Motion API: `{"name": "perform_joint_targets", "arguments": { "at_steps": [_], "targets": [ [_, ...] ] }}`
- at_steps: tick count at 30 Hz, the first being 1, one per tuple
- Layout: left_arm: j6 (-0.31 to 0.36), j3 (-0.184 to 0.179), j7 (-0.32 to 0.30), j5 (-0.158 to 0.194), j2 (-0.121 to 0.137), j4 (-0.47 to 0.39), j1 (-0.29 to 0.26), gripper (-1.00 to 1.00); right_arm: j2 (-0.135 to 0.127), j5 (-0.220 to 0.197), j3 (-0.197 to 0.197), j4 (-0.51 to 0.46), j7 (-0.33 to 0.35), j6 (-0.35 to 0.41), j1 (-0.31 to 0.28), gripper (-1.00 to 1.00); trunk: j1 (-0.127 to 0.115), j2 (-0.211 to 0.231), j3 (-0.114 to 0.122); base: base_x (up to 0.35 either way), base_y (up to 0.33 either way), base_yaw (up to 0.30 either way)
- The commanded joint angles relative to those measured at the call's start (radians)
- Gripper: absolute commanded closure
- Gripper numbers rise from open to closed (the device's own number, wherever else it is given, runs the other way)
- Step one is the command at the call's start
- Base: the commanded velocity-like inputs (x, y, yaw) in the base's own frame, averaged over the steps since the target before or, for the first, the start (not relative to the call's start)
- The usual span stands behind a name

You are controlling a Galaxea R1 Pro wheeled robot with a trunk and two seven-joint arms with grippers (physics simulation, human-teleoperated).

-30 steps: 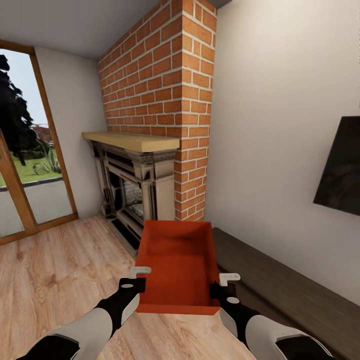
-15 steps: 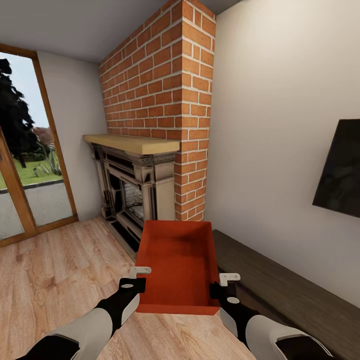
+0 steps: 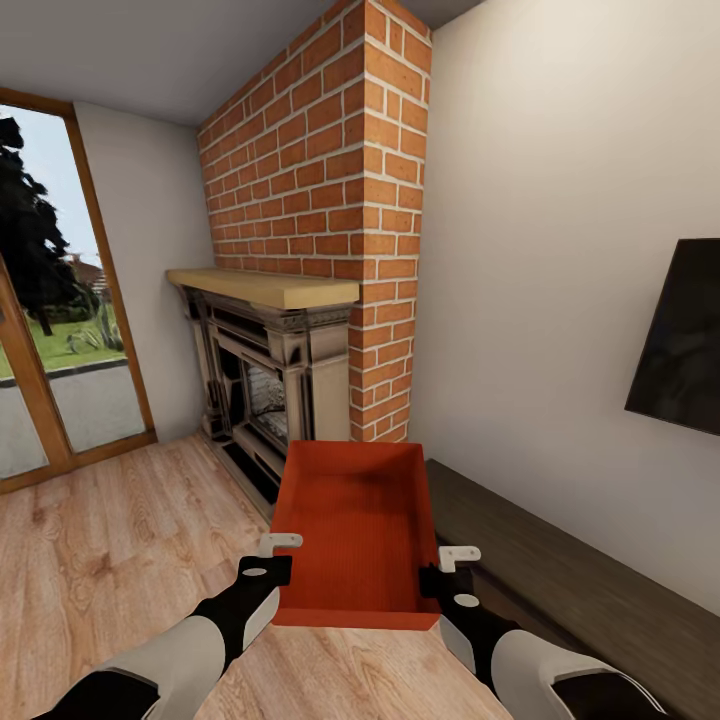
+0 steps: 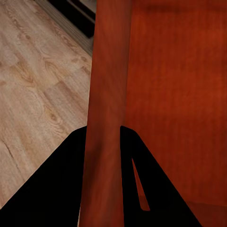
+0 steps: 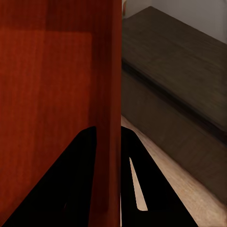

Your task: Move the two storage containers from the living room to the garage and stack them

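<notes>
Container clamped between left tool, right tool

Red-brick fireplace, wood-plank floor, glass door, dark low cabinet

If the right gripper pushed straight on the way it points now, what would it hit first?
The right gripper is already clamped on the side wall of the orange bin, so it would only slide along that wall. Beyond the bin, the dark low cabinet seems next, though depth is unclear.
</notes>
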Motion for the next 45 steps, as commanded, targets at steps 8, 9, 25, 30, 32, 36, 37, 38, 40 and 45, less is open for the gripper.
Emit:
{"name": "perform_joint_targets", "arguments": {
  "at_steps": [8, 9, 25, 30, 32, 36, 37, 38, 40, 45],
  "targets": [
    [0.007, 0.066, 0.019, -0.017, 0.002, -0.006, -0.002, 1.00, 0.000, -0.008, -0.019, 0.002, -0.007, -0.002, 0.000, 1.00, 0.000, -0.001, -0.001, 0.000, 0.000, 0.135],
    [0.007, 0.066, 0.019, -0.017, 0.002, -0.006, -0.002, 1.00, 0.000, -0.008, -0.019, 0.002, -0.007, -0.002, 0.000, 1.00, 0.000, -0.001, -0.001, 0.000, 0.000, 0.263],
    [0.007, 0.066, 0.019, -0.017, 0.002, -0.006, -0.002, 1.00, 0.002, -0.008, -0.019, 0.002, -0.009, -0.002, 0.000, 1.00, 0.000, -0.001, -0.001, 0.000, 0.000, 0.268],
    [0.007, 0.066, 0.019, -0.017, 0.002, -0.006, -0.002, 1.00, 0.002, -0.008, -0.019, 0.002, -0.010, -0.002, 0.000, 1.00, 0.000, -0.001, -0.001, 0.000, 0.000, 0.284],
    [0.007, 0.066, 0.019, -0.017, 0.002, -0.006, -0.002, 1.00, 0.002, -0.008, -0.019, 0.002, -0.011, -0.002, 0.000, 1.00, 0.000, -0.001, -0.001, 0.000, 0.000, 0.293],
    [0.007, 0.066, 0.019, -0.017, 0.002, -0.006, -0.002, 1.00, 0.002, -0.008, -0.019, 0.002, -0.011, -0.002, 0.000, 1.00, 0.000, -0.001, -0.001, 0.000, 0.000, 0.296],
    [0.007, 0.066, 0.019, -0.017, 0.002, -0.006, -0.002, 1.00, 0.002, -0.008, -0.019, 0.002, -0.011, -0.002, 0.000, 1.00, 0.000, -0.001, -0.001, 0.000, 0.000, 0.298],
    [0.007, 0.066, 0.019, -0.017, 0.002, -0.006, -0.002, 1.00, 0.002, -0.008, -0.019, 0.002, -0.011, -0.002, 0.000, 1.00, 0.000, -0.001, -0.001, 0.000, 0.000, 0.298],
    [0.007, 0.066, 0.019, -0.017, 0.002, -0.006, -0.002, 1.00, 0.002, -0.008, -0.019, 0.002, -0.011, -0.002, 0.000, 1.00, 0.000, -0.001, -0.001, 0.000, 0.000, 0.299],
    [0.007, 0.066, 0.019, -0.017, 0.002, -0.006, -0.002, 1.00, 0.002, -0.008, -0.019, 0.002, -0.011, -0.002, 0.000, 1.00, 0.000, -0.001, -0.001, 0.000, 0.000, 0.299]
  ]
}}
